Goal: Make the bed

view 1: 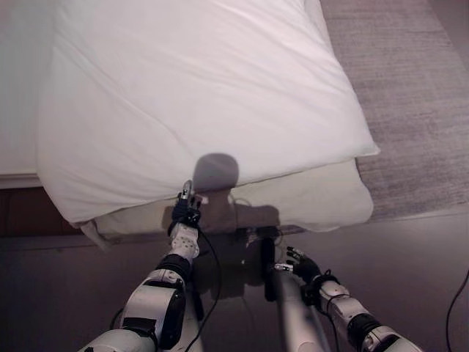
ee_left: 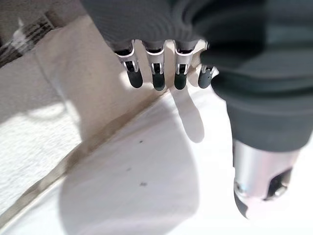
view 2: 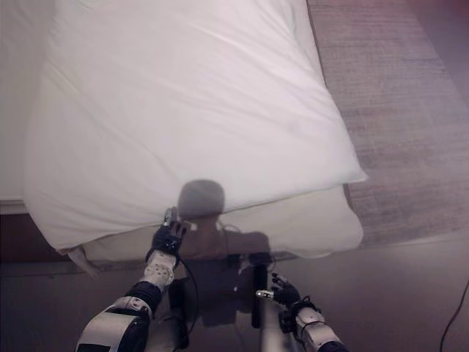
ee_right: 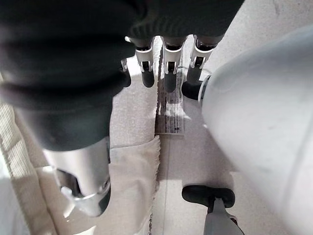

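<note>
A white duvet point(view 1: 198, 95) lies spread over the bed, with soft creases and its foot edge hanging toward me. Under that edge shows the cream mattress cover point(view 1: 330, 196). My left hand point(view 1: 186, 213) reaches up to the duvet's near edge at the middle of the foot end. In the left wrist view its fingers point(ee_left: 157, 73) are straight, the thumb stands apart, and nothing is held above the duvet point(ee_left: 146, 186). My right hand point(view 1: 304, 268) hangs lower to the right, away from the bed. Its fingers point(ee_right: 168, 73) are relaxed and empty over the floor.
A grey rug point(view 1: 410, 95) runs along the bed's right side. Dark floor point(view 1: 418, 257) lies between me and the bed. At the left, a strip of wooden bed frame point(view 1: 22, 209) shows below the duvet's corner.
</note>
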